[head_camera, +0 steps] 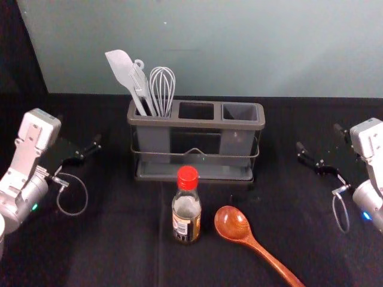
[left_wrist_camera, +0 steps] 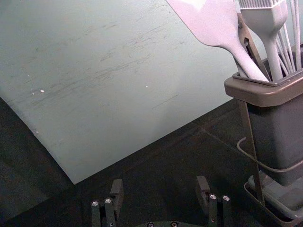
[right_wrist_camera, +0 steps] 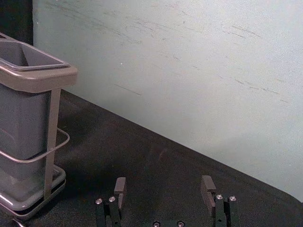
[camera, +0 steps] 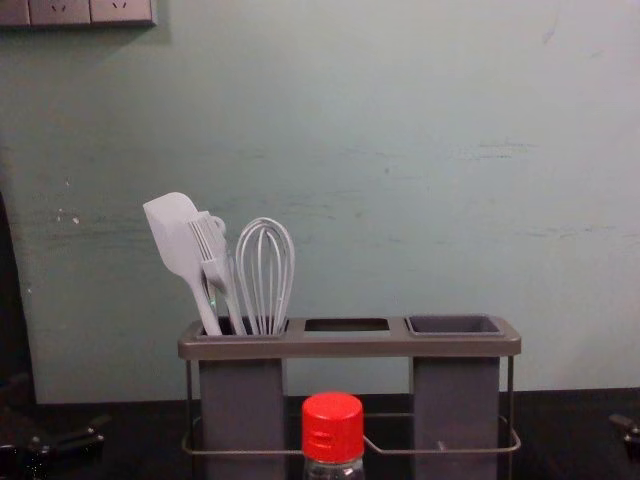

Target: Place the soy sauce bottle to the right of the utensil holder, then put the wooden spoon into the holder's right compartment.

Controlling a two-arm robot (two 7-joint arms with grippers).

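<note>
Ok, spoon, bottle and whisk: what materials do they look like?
Spoon: varnished wood, going by reddish-brown grain and glossy highlights.
Bottle: clear and shiny, dark liquid low inside; glass or plastic, can't tell. Cap: red, probably plastic.
Whisk: smooth pale grey loops, maybe silicone-coated.

The head view looks forward and down from high in front of the utensil holder (head_camera: 157,122), far enough back to take in the whole holder, the table (head_camera: 119,245) around it and the wall (head_camera: 269,54) behind it. The chest view faces the holder's front from lower, nearly level, and appears nearer. The left wrist view looks past the left claw (head_camera: 79,130) from beside the holder's left end, angled toward the wall; the right wrist view looks past the right claw (head_camera: 318,137) beside its right end, also angled wallward. All four share parts of holder and wall.
</note>
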